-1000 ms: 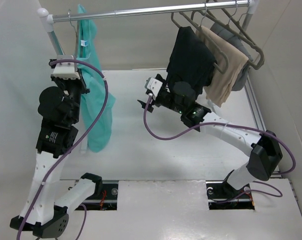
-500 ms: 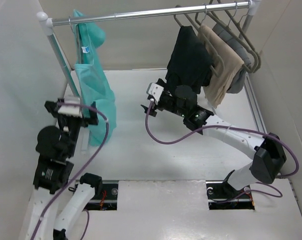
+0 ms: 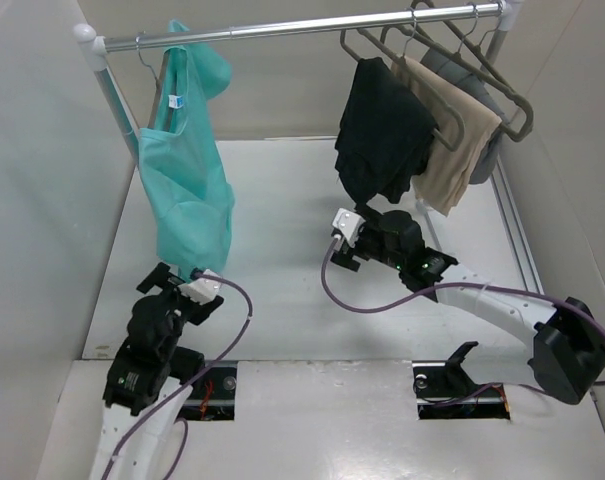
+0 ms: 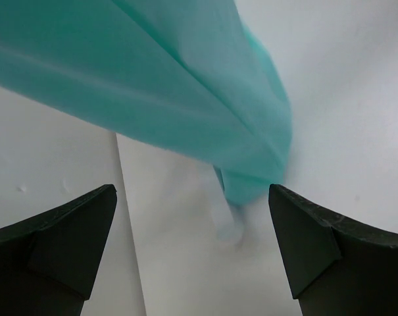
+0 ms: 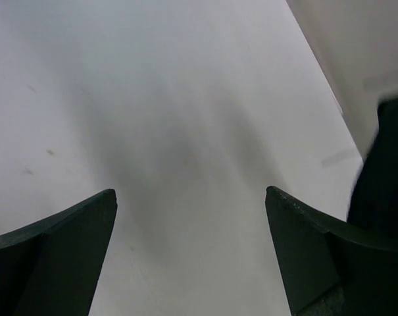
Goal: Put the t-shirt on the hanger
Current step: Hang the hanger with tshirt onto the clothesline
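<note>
Nearest, the left gripper point(image 4: 192, 197) is held spread and empty just below the t-shirt's point(image 3: 187, 190) hem. The right gripper point(image 5: 189, 197) is likewise held spread and empty over the table point(image 3: 282, 250). Farther back, the t-shirt is seen hung from the rail point(image 3: 312, 24), well apart from the black garment point(image 3: 382, 130).

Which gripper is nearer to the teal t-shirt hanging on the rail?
Left. The left gripper sits just below the t-shirt hem, jaws open. The right gripper is farther across the table, below the black garment, jaws open too.
</note>
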